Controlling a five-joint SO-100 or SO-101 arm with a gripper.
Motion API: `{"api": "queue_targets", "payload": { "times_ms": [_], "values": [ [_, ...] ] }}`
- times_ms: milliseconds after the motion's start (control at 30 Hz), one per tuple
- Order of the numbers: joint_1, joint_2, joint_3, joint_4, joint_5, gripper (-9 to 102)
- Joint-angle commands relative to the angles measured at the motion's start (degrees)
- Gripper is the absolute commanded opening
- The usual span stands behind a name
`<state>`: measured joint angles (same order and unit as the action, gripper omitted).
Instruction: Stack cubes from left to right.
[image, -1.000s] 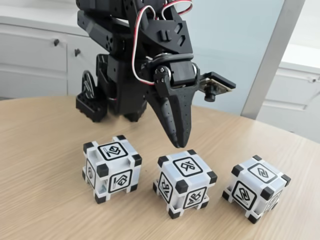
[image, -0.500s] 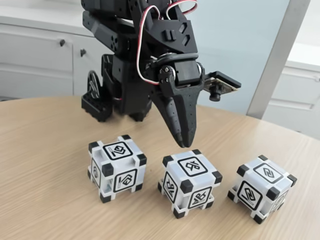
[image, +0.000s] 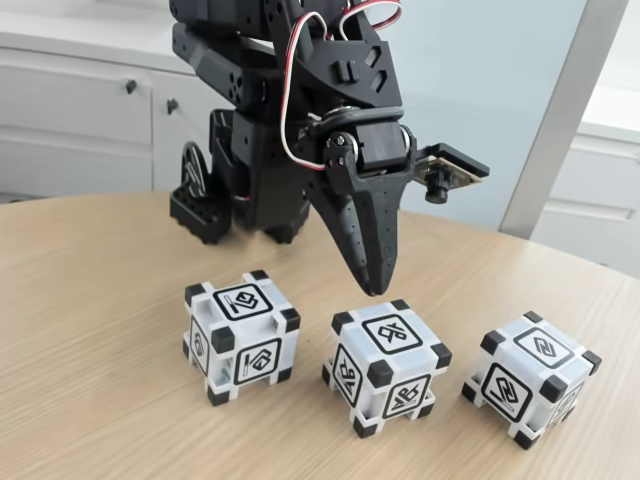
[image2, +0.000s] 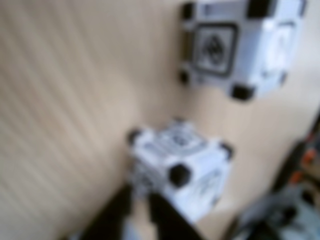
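Three cubes: translucent white plastic cubes with black corner blocks and framed glyphs stand in a row on the pale wood surface, none stacked yet.
Fingers: the black two-finger gripper's fingers point down, pressed nearly together; the wrist view shows just a narrow slit between the tips, nothing held.
Middle cube: directly below and slightly in front of the fingertips, not touching.
Left cube: off to the fingers' left in the fixed view, near.
Right cube: off to their right, farther away.
Key relation: judged, the fingers must spread and either drop onto the middle cube or shift toward the left cube.
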<state>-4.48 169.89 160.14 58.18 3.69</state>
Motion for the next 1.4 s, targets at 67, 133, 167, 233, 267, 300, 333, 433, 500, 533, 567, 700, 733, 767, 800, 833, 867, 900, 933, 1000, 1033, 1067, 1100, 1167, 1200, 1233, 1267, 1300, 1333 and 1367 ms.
{"api": "queue_targets", "payload": {
  "times_ms": [67, 133, 167, 233, 267, 300, 333, 433, 500, 533, 567, 700, 733, 767, 800, 833, 867, 900, 933, 1000, 1033, 1067, 1100, 1167, 1200, 1233, 1267, 1300, 1333, 1367],
  "values": [
    [0.3, 0.5, -0.4, -0.1, -0.2, 1],
    [0.3, 0.5, -0.4, -0.1, -0.2, 1],
    [0.3, 0.5, -0.4, -0.1, -0.2, 1],
    [0.3, 0.5, -0.4, -0.1, -0.2, 1],
    [0.3, 0.5, -0.4, -0.1, -0.2, 0],
    [0.3, 0.5, -0.4, -0.1, -0.3, 0],
    [0.2, 0.5, -0.4, -0.1, -0.4, 0],
    [-0.4, 0.5, -0.4, -0.1, -1.1, 0],
    [-0.4, 0.5, -0.4, -0.1, -2.3, 0],
    [-0.4, 0.5, -0.4, -0.1, -2.9, 0],
    [-0.4, 0.5, -0.4, -0.1, -3.1, 0],
    [0.3, 0.5, -1.1, -1.0, -3.9, 0],
    [0.4, 0.5, -1.3, -1.0, -4.0, 0],
    [0.0, 0.6, -1.9, -1.1, -3.4, 1],
    [-0.3, 0.6, -3.0, -1.1, -1.6, 3],
    [-0.5, -0.4, -4.8, -0.8, -0.5, 3],
    [-0.6, -0.7, -6.9, -0.1, 1.7, 4],
    [-0.6, -0.7, -9.2, 0.0, 3.5, 4],
    [-0.6, -1.1, -11.5, 0.0, 5.0, 4],
    [-0.8, -2.2, -16.9, 0.0, 7.4, 6],
    [-0.8, -3.3, -20.0, 0.0, 8.2, 6],
    [-0.8, -4.8, -23.0, 0.0, 9.0, 7],
    [-0.8, -6.8, -26.2, 0.0, 9.4, 7],
    [-0.8, -12.2, -32.3, 0.0, 10.4, 8],
    [-0.8, -15.6, -35.4, 0.0, 10.6, 8],
    [-0.8, -19.4, -38.4, 0.1, 10.9, 8],
    [-0.8, -23.4, -41.2, 0.1, 11.2, 8],
    [-0.8, -27.5, -44.0, 0.1, 11.2, 9],
    [-0.8, -31.8, -46.8, 0.2, 11.3, 10],
    [-0.9, -35.9, -49.2, 0.2, 11.5, 12]
  ]
}}
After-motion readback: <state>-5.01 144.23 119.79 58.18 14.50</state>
